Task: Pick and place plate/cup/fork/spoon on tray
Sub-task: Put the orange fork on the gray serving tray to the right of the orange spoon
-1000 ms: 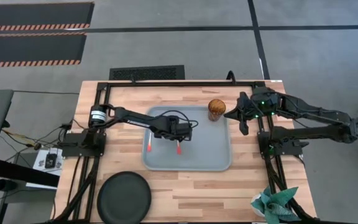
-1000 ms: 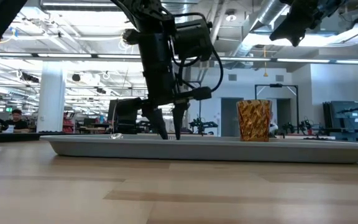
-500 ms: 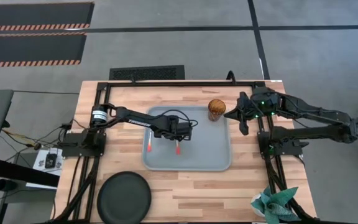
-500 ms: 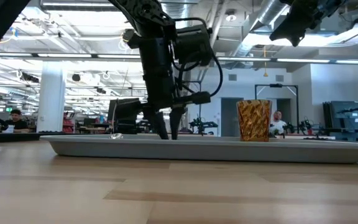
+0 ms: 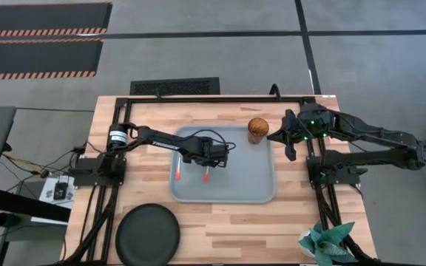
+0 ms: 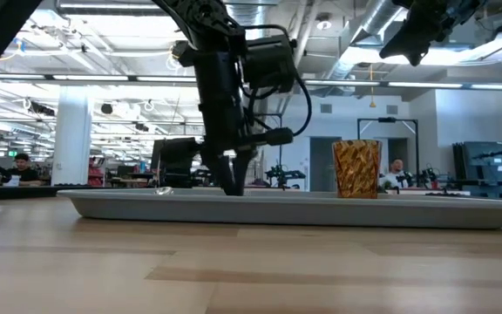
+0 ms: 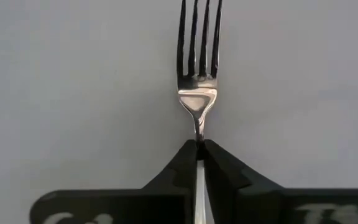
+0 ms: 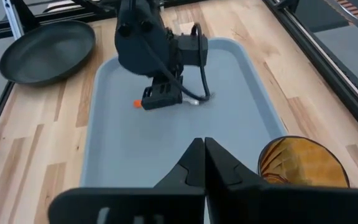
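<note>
- Plate (image 5: 147, 235) sits off the tray, on the bare wood at the near left of the table (image 5: 228, 225); you can see its dark rim at the far left edge of the low view.
- Your left gripper (image 5: 214, 157) is down over the middle of the tray (image 5: 250, 188), its fingers (image 7: 224, 177) pinched tight on the fork (image 7: 199, 74) at the neck just below the tines, which lie flat against the pale tray floor.
- The fork's orange-red handle (image 5: 205, 177) points toward the near side of the tray.
- Just left of the fork you have a second orange-red handle lying on the tray, the spoon (image 5: 178, 171); its bowl is hidden under the arm.
- The cup (image 5: 257, 130) stands upright in the tray's far right corner, apart from the cutlery.
- Your right gripper (image 5: 291, 148) hangs in the air just beyond the tray's right edge, near the cup, fingers pressed together on nothing.
</note>
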Controlling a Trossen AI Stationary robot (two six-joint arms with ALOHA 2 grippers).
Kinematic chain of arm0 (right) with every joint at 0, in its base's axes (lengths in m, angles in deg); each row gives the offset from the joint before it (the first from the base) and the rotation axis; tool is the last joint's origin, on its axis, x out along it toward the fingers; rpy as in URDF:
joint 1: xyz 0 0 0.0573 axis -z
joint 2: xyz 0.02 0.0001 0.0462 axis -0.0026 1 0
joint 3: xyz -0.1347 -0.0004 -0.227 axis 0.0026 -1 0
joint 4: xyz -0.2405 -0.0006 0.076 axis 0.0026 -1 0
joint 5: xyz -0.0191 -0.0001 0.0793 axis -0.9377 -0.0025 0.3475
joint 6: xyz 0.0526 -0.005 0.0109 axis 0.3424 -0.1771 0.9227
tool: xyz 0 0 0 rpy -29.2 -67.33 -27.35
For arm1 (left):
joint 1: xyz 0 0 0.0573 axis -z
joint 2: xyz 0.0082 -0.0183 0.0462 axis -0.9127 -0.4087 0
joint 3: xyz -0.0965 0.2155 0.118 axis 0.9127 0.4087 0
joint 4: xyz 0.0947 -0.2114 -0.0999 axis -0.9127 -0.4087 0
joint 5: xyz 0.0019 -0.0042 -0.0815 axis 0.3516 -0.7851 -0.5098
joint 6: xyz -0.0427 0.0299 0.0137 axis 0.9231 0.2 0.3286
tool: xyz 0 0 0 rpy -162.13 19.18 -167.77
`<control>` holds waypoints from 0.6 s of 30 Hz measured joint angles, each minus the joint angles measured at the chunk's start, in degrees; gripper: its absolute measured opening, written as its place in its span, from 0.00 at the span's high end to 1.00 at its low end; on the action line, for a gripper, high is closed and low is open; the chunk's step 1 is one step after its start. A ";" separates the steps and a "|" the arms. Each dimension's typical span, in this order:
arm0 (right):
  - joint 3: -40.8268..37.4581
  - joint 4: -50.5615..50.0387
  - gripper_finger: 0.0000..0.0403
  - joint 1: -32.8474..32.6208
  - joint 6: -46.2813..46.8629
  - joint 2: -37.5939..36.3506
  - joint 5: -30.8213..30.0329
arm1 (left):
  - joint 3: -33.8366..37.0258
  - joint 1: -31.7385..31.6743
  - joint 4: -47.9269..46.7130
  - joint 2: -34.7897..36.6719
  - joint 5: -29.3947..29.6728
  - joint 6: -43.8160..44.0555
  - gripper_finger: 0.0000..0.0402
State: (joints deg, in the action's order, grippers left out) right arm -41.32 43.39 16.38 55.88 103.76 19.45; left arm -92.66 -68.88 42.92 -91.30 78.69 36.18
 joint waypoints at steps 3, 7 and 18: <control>0.00 -0.04 0.97 0.00 0.00 0.00 0.00 | 0.01 -0.53 -1.70 1.02 -0.05 -1.21 0.99; 0.01 -0.14 0.97 0.00 0.00 0.00 0.00 | 0.03 -1.16 -5.87 2.69 0.24 -2.12 0.99; 0.02 -0.13 0.97 0.00 0.00 0.00 0.00 | 4.30 -1.66 -4.41 4.02 -1.79 -3.62 1.00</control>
State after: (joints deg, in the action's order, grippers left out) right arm -41.30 43.26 16.38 55.88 103.76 19.45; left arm -88.36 -70.54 38.51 -87.28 76.90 32.56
